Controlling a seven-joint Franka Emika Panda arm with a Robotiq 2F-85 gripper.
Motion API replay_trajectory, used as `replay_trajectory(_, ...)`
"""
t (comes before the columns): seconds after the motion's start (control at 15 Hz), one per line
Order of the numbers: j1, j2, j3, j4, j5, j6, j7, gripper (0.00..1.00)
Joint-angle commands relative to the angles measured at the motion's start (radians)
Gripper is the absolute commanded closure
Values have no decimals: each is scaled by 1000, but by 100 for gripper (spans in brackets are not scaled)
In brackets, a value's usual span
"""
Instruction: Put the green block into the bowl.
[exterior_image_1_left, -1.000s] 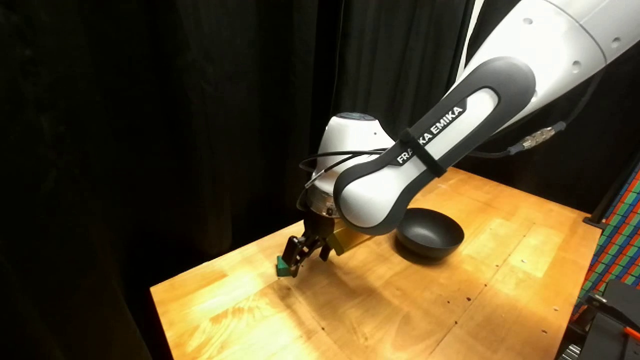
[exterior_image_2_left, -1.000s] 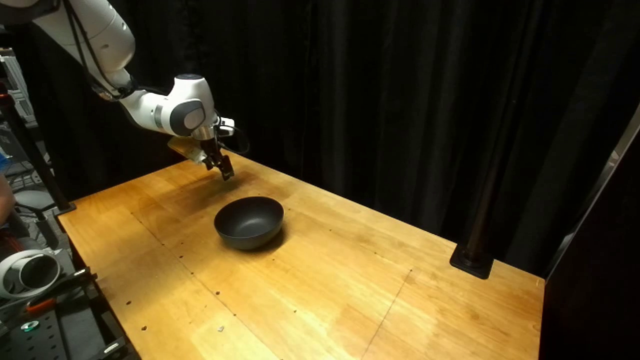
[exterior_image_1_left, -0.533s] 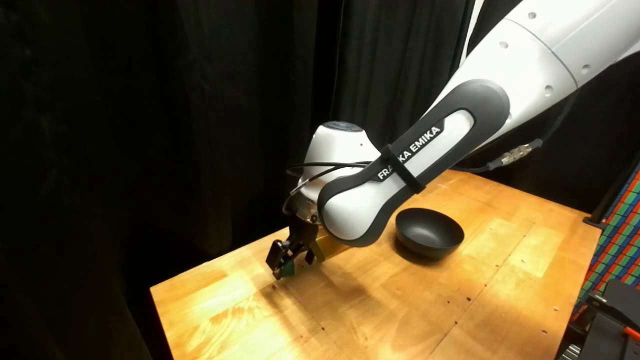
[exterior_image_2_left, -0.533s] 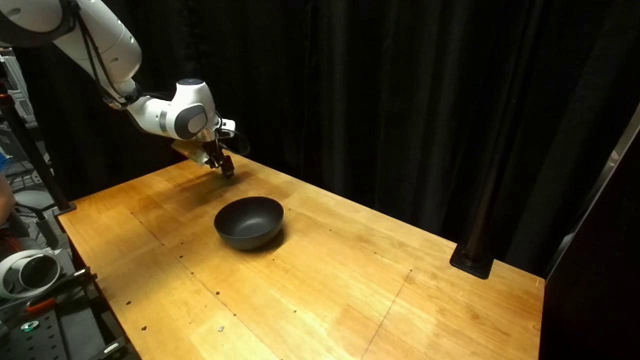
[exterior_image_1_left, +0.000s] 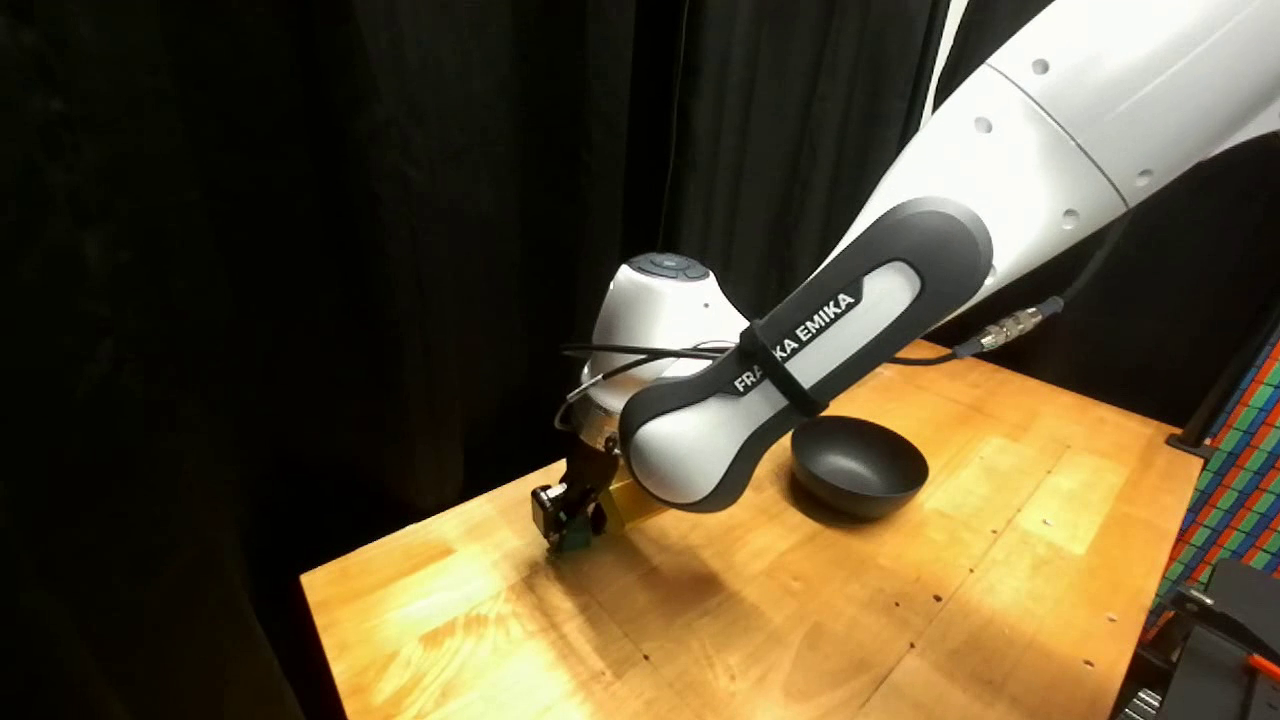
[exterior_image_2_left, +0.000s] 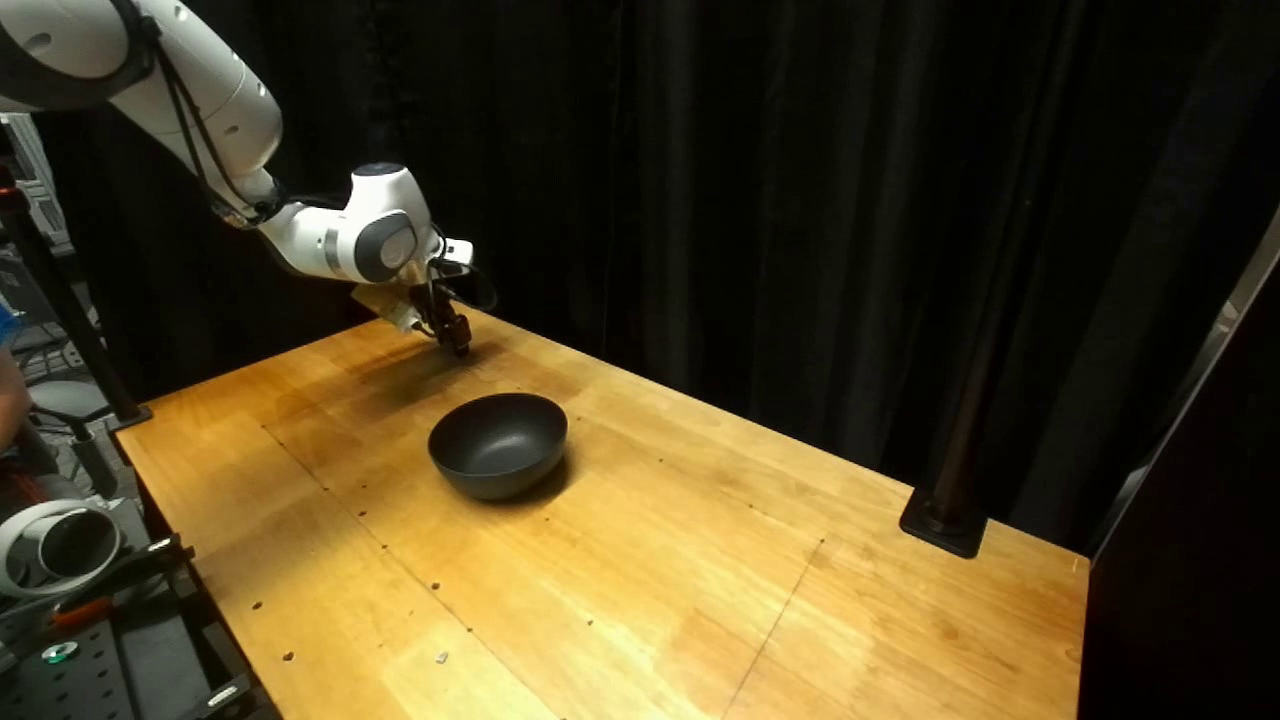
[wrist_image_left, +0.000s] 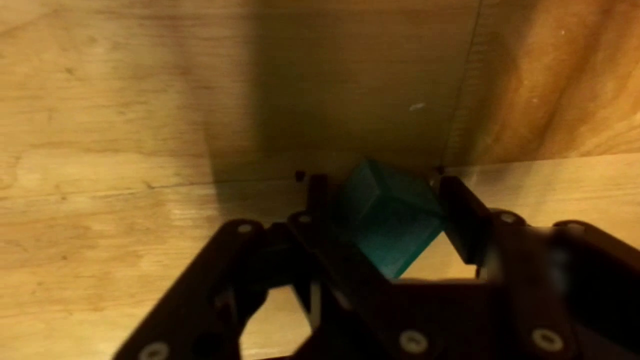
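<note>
The green block (wrist_image_left: 395, 230) sits between the two dark fingers in the wrist view, turned so that a corner meets the right finger (wrist_image_left: 462, 220). Its left side runs into the shadowed left finger. My gripper (wrist_image_left: 386, 205) is closing on it, low over the wooden table. In an exterior view a bit of green block (exterior_image_1_left: 574, 541) shows under the gripper (exterior_image_1_left: 575, 532), near the table's back edge. The black bowl (exterior_image_1_left: 860, 465) stands upright a short way from the gripper, nothing visible inside. An exterior view shows the same bowl (exterior_image_2_left: 498, 445), but the block is hidden by the gripper (exterior_image_2_left: 457, 342).
A black post base (exterior_image_2_left: 942, 522) is fixed at the table's far corner. Dark curtains (exterior_image_2_left: 750, 200) hang right behind the back edge. A cart with tools (exterior_image_1_left: 1225, 640) stands off the table's side, as does a white tube (exterior_image_2_left: 62, 548).
My arm has come down and shifted over the block. The fingers have started to draw together around it. The bowl has stayed in place.
</note>
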Motion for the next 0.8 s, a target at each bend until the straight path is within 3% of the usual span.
replay_trajectory(0.0, 25, 13, -34, 37, -11, -6, 41, 73)
replay_trajectory(0.07, 23, 0, -36, 27, -10, -14, 43, 77)
replay_trajectory(0.27, 19, -47, -62, -10, -20, -58, 46, 80)
replay_trajectory(0.47, 27, -137, -139, -80, -60, -130, 87, 80)
replay_trajectory(0.73, -23, -272, -178, -142, -115, -342, 93, 80)
